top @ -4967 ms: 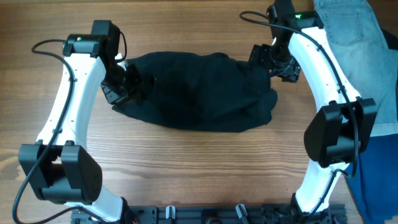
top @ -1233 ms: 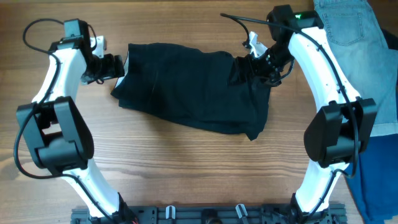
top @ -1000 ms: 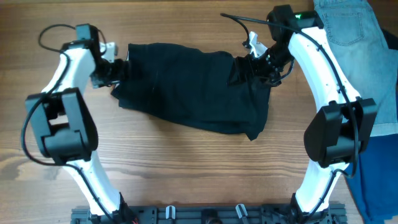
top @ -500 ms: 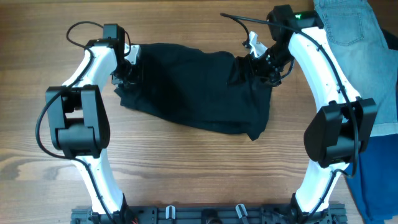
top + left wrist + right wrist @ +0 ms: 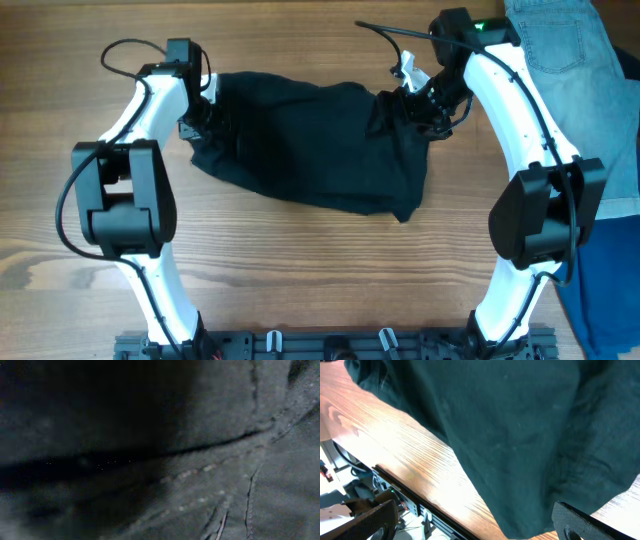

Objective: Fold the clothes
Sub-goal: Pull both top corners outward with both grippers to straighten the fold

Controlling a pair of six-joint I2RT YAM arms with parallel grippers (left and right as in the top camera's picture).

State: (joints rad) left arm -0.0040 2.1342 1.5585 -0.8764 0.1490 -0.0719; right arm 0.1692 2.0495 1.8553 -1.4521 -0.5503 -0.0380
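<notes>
**Supervisor:** Report the left gripper.

**Operator:** I read the left gripper as pressed into the left end of the clothes. My left wrist camera shows only dark fabric with a stitched seam, very close. It shows nothing of the gripper itself, so I cannot tell whether the jaws are parted or closed.

**Supervisor:** And the right gripper?

**Operator:** The right gripper sits at the bunched right end of the clothes. In my right wrist view its fingers stand wide apart at the lower corners, jaws parted. Black fabric fills the view ahead of them, above the wooden table.

**Supervisor:** Garment position?

**Operator:** The clothes lie spread between both grippers on the far half of the tabletop, nearer the far edge than the near edge. One corner trails toward the centre. A light denim garment covers the far right corner. A royal blue cloth lies along the right edge, toward the near right corner.
</notes>
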